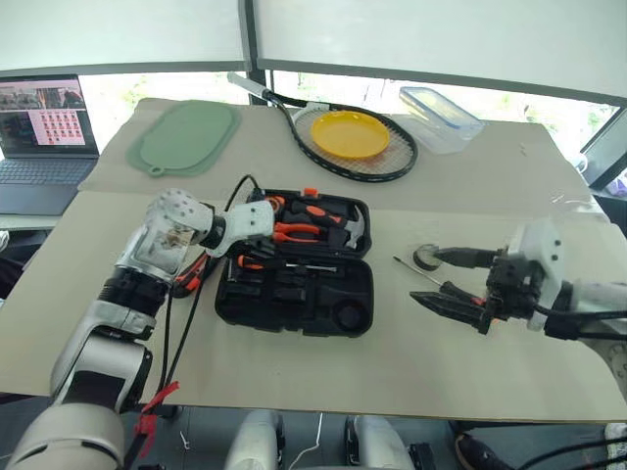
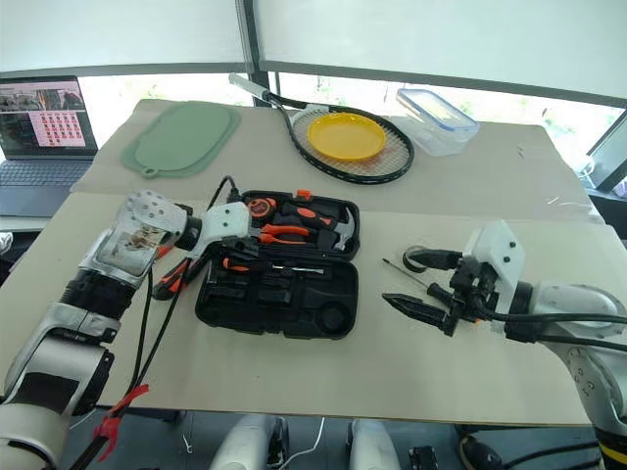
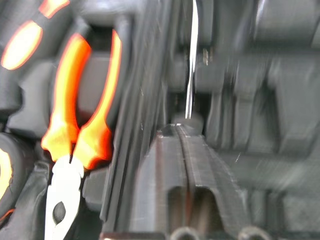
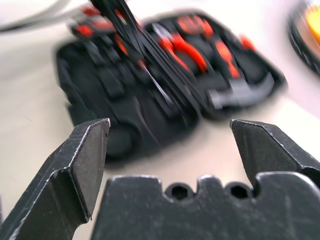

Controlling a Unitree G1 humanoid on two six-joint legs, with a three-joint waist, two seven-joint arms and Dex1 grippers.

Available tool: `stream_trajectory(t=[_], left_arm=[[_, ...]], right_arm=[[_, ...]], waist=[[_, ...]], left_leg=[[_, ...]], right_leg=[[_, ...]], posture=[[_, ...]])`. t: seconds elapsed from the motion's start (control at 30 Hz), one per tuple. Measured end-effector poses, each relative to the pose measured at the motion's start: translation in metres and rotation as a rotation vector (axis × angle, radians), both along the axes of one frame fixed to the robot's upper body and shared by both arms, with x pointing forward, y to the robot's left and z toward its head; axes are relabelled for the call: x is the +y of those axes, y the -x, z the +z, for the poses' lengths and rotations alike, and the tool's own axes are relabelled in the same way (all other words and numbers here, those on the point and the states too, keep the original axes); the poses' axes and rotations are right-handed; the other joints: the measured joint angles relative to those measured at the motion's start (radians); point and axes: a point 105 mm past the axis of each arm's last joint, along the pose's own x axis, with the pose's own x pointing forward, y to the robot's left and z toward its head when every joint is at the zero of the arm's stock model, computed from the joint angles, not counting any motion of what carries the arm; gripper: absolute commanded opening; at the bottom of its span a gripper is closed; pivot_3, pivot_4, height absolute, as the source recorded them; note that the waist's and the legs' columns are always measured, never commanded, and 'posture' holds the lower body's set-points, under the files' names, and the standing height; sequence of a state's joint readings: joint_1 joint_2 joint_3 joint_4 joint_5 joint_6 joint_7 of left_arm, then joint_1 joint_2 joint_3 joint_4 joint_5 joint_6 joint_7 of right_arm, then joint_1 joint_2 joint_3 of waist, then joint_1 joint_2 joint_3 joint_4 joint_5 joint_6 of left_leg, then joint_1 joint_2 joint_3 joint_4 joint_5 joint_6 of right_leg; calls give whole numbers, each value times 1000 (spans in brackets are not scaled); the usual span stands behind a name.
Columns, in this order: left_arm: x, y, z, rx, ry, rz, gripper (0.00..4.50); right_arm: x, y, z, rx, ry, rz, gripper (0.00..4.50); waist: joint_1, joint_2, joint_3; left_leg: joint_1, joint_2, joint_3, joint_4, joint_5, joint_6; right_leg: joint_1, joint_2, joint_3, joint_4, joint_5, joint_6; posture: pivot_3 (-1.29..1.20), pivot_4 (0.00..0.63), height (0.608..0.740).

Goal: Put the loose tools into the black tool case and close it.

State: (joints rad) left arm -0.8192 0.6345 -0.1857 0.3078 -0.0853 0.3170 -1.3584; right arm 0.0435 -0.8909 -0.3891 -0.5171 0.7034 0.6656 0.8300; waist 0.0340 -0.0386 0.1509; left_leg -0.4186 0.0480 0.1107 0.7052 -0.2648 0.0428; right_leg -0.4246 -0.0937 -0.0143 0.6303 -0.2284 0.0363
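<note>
The left gripper (image 3: 187, 131), jaws together, is hovering over the open black tool case (image 1: 294, 294); the spread right gripper (image 1: 453, 281) is pointing across the table toward the case.

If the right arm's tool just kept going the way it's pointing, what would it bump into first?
Probably the black tool case. The right tool, its fingers wide open, points across bare table toward the case's open halves, which sit straight ahead in its wrist view. Depth is hard to judge, so it might brush the tabletop first.
</note>
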Motion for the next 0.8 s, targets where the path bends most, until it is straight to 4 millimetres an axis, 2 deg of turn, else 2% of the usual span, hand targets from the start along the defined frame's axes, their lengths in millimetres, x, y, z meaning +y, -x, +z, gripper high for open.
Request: stream_trajectory(t=[0.07,0.17,0.27,0.3,0.4,0.5,0.6,0.8], left_arm=[[2,13,31,26,200,17,2121],[8,36,61,46,341,5,3190],[-2,61,74,115,408,-63,4214],[-5,69,75,141,409,-89,4423],[-16,93,77,197,402,-182,4423],[-22,105,68,208,342,-226,4423],[-28,111,56,218,285,-269,4423],[-34,109,49,181,242,-294,4423]], right_arm=[[-34,10,-12,57,8,-135,4500],[-75,30,-25,143,25,-264,4500],[-98,46,-27,189,49,-310,4500],[-105,50,-27,207,59,-320,4500],[-122,54,-26,227,94,-331,4500],[-125,46,-28,219,96,-319,4500],[-112,25,-33,205,94,-249,4500],[-80,-23,-55,184,111,-144,4500]], waist=[[3,0,0],[1,1,0],[-4,2,0],[-6,2,0],[-17,2,0],[-30,2,0],[-37,2,0],[-39,3,0]], left_leg=[[-1,0,-1,0,0,0],[2,0,-1,0,0,0],[4,-1,-1,0,-1,1],[6,-1,-1,0,0,1],[10,-1,-1,-1,0,0],[15,-1,-1,-4,1,-1],[18,-1,0,-7,1,-2],[18,-2,0,-9,2,-3]], right_leg=[[0,0,0,0,0,1],[2,-1,1,0,-1,1],[4,-1,2,0,-1,2],[5,0,2,0,-1,2],[8,1,4,0,-1,1],[11,2,6,0,-1,0],[13,3,7,0,-2,-1],[12,2,7,-1,-2,-2]], posture=[[0,150,738],[0,150,738],[0,150,738],[0,150,738],[0,150,738],[0,150,738],[0,150,738],[0,150,738]])
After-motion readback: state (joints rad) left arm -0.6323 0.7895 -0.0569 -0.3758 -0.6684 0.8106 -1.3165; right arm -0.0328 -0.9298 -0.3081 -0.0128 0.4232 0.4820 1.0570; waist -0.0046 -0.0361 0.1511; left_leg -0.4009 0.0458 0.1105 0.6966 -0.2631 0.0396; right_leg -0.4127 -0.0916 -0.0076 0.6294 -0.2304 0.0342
